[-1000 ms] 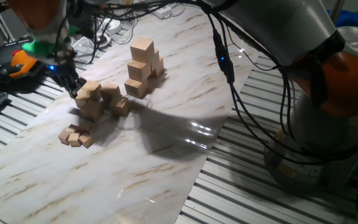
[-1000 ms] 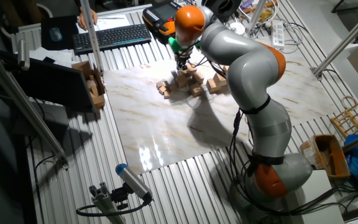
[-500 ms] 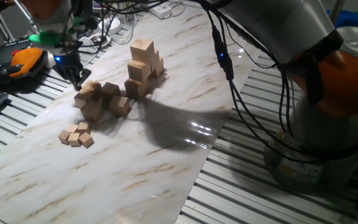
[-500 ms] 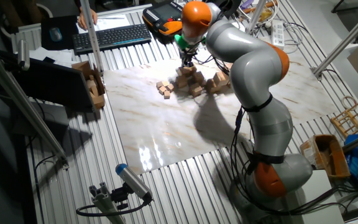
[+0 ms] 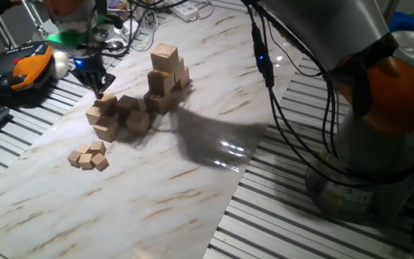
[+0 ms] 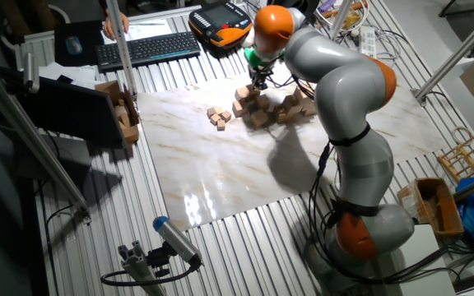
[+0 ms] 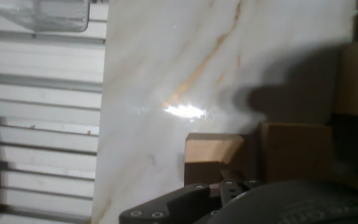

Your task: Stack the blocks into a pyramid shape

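Several loose pale wooden blocks [image 5: 115, 115] lie in a cluster on the marble board [image 5: 192, 180]. Right of them, more blocks [image 5: 165, 75] stand piled two or three high. My gripper [image 5: 96, 80] hangs just above and behind the loose cluster, touching nothing, its dark fingers drawn together to a point with nothing between them. In the other fixed view the gripper [image 6: 259, 78] is over the far side of the loose blocks [image 6: 249, 107], with the pile [image 6: 296, 104] to the right. The hand view shows two blocks [image 7: 213, 155] close below.
A few much smaller cubes [image 5: 88, 156] lie nearer the front, also seen as small cubes [image 6: 217, 117]. An orange device [image 5: 27, 68] and a keyboard [image 6: 146, 48] sit beyond the board on the slatted table. Cables [image 5: 264, 72] hang from the arm.
My gripper has moved back and to the right. The cluster has shifted slightly; one block no longer sits atop it.
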### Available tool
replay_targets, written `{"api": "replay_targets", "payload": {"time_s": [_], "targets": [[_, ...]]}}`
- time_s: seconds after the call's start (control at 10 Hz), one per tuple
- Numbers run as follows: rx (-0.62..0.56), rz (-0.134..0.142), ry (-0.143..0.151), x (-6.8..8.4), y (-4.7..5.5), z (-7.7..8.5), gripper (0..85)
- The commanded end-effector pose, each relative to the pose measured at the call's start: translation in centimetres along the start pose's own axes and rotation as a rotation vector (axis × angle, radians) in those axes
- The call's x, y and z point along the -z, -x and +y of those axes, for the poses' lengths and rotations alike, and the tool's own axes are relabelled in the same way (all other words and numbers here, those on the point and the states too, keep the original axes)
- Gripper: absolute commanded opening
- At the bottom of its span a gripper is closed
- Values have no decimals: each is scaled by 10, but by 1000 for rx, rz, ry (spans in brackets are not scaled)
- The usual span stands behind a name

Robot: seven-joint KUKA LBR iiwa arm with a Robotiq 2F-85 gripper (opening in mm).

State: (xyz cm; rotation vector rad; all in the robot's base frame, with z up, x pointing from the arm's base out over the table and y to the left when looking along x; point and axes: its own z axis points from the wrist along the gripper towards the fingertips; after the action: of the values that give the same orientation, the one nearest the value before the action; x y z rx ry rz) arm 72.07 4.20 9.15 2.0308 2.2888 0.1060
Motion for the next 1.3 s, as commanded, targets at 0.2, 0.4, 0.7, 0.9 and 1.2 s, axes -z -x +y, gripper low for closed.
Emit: {"api": "replay_targets", "payload": {"time_s": [0.2,0.4,0.7,0.9,1.2], "targets": [[9,0,1,6,26,1,0],[8,-12,-2,3,34,2,0],[-11,-35,8,-7,38,7,0],[-7,-24,9,-15,41,10,0],[-5,-18,6,-17,41,11,0]]}}
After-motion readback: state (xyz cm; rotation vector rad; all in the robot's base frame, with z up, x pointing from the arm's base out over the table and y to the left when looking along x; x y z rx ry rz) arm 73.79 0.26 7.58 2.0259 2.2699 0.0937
